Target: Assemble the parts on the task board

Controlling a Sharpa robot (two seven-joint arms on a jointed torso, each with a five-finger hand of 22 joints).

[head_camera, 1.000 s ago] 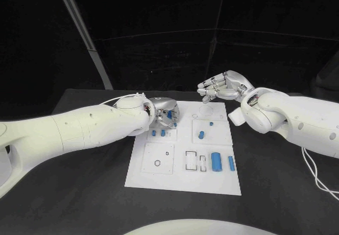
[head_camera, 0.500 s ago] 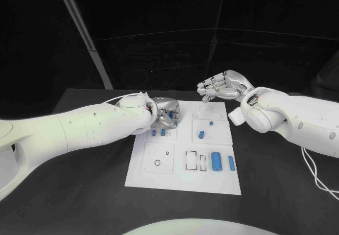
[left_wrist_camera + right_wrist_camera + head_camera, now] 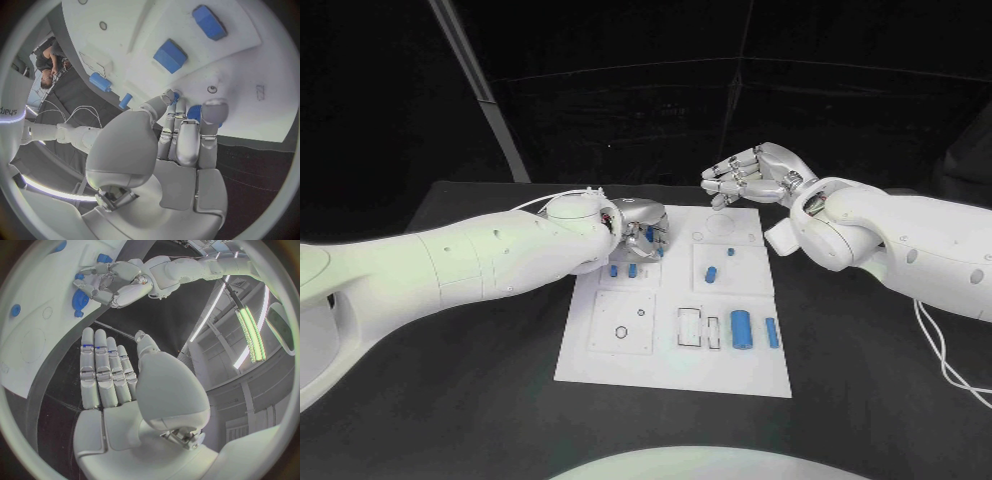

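The white task board [image 3: 672, 372] lies in the middle of the black table. My left hand [image 3: 635, 228] hovers over its far left corner and pinches a blue part [image 3: 646, 234] between its fingertips; the left wrist view shows the same blue part [image 3: 193, 111] just above the board [image 3: 250, 85]. My right hand [image 3: 756, 176] hangs above the board's far edge, fingers apart and holding nothing. In the right wrist view its fingers [image 3: 100, 370] are stretched out and bare. Loose blue pieces lie on the board: two small ones [image 3: 623, 271], two more [image 3: 711, 274] and two long cylinders [image 3: 741, 326].
A slanted dark pole [image 3: 476, 85] stands behind the table at the back left. A thin white cable [image 3: 945, 362] trails over the table at the right. The board's near left square has small holes [image 3: 623, 332], and a rectangular slot [image 3: 691, 327] lies beside them.
My left hand has turned slightly over the board's far left corner, still holding the blue part. The right hand has not moved.
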